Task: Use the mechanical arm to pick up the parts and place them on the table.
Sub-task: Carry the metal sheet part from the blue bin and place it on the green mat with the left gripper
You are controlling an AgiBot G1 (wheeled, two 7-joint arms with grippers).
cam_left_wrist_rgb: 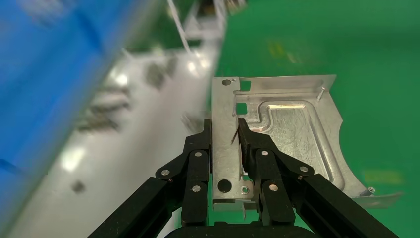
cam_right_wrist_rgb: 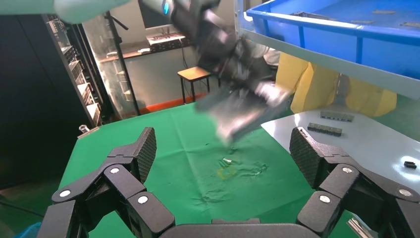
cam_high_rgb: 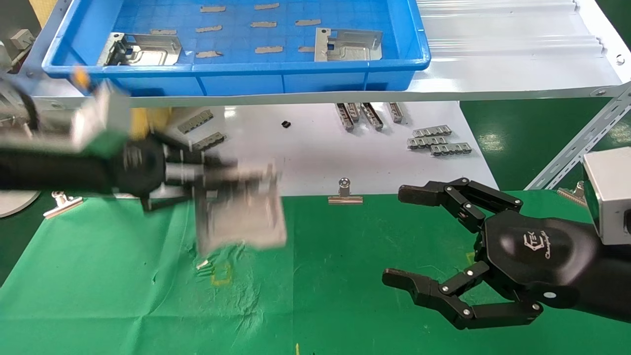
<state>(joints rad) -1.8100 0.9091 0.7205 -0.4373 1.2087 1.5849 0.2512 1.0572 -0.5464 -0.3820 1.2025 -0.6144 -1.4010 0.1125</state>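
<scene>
Right hand (cam_high_rgb: 392, 236) nearest cam, parked over green desk (cam_high_rgb: 123, 305), fingers spread wide, holding nothing. Left hand (cam_left_wrist_rgb: 225, 131) pinched on one plate (cam_left_wrist_rgb: 292, 131), carried above the desk's far-left area, just off the white board (cam_high_rgb: 315, 148). Two more plates (cam_high_rgb: 143, 49) lie in blue tray (cam_high_rgb: 236, 74).

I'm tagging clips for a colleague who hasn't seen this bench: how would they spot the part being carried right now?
Start at the green table below the blue tray. Above its left half, the left pincer grips one flat silver plate by its notched end. Unlike the two plates lying in the tray, it hangs in the air, clamped between black fingers.
</scene>
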